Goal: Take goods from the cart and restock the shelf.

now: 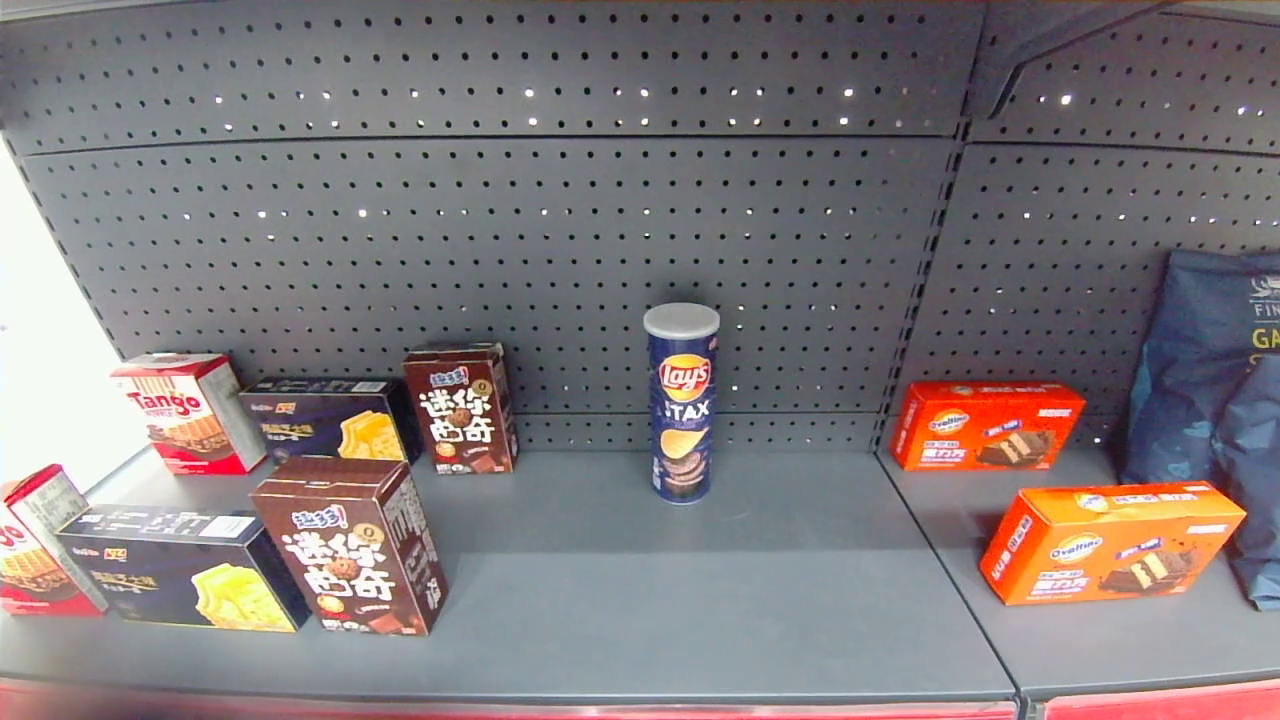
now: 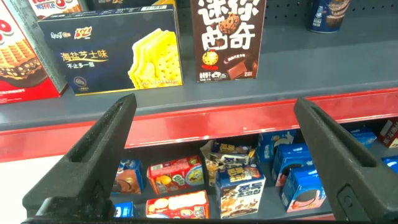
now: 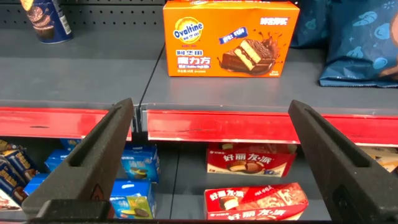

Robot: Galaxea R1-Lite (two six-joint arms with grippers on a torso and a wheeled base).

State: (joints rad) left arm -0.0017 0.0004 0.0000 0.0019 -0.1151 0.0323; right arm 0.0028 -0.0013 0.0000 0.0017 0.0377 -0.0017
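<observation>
**Shelf (image 1: 700, 580), head and wrist views.** A can (image 1: 681, 405) is being displayed upright near the middle of the shelf, close to the pegboard (image 1: 500, 250) and well apart from the other goods.

At the robot's left, two rows are being formed:
- **Back row:** a rear wafer box (image 1: 188, 412), a rear navy box (image 1: 325, 420) and a rear brown box (image 1: 461, 408).
- **Front row:** a front wafer box (image 1: 35, 545), a front navy box (image 1: 185, 580) and a front brown box (image 1: 355, 545).

In the adjoining bay at the right, a rear orange box (image 1: 985, 425) and a front orange box (image 1: 1110, 540) are being kept, with blue bags (image 1: 1210, 370) just beside them.

The left gripper (image 2: 214, 168) is being held wide and empty, facing the red strip (image 2: 249, 121) under the front navy and brown boxes. Packs (image 2: 239, 180) on the lower level are being framed between its fingers.

The right gripper (image 3: 214, 168) is likewise being held wide, with nothing gripped, facing the strip under the front orange box. Red boxes (image 3: 252, 165) on the lower level are being framed between its fingers.
</observation>
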